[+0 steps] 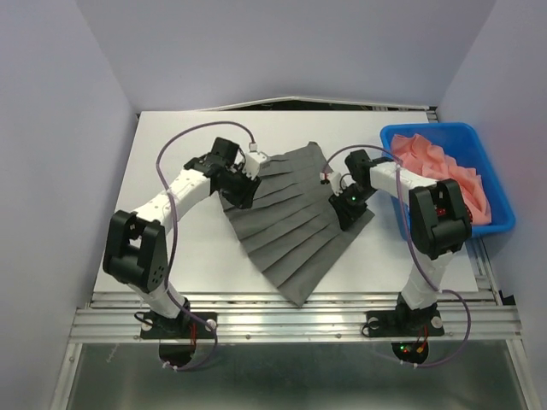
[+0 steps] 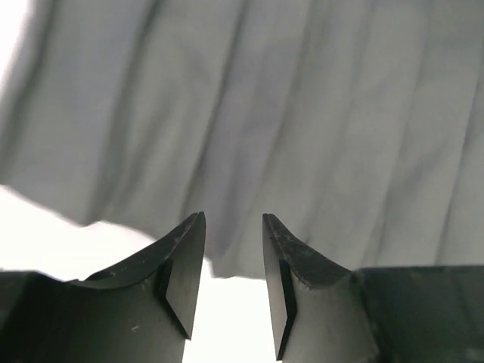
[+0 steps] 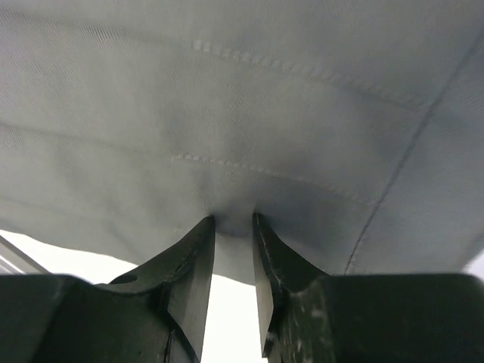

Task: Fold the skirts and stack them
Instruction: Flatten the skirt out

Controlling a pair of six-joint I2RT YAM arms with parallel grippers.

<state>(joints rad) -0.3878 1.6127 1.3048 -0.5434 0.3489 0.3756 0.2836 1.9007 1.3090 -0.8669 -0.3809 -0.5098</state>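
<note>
A dark grey pleated skirt [image 1: 299, 231] lies spread flat across the middle of the table, its wide hem toward the front. My left gripper [image 1: 244, 190] sits at the skirt's upper left edge. In the left wrist view this gripper [image 2: 233, 219] is open, with bare white table between its fingers and the grey cloth [image 2: 265, 113] just beyond the tips. My right gripper [image 1: 352, 213] is at the skirt's right edge. In the right wrist view its fingers [image 3: 233, 219] stand close together, with the skirt [image 3: 265, 98] lying under and beyond the tips.
A blue bin [image 1: 393, 132] stands at the right side of the table with a pink ruffled cloth [image 1: 453, 171] bunched inside. White walls close in the left, right and back. A metal rail [image 1: 291, 320] runs along the front edge.
</note>
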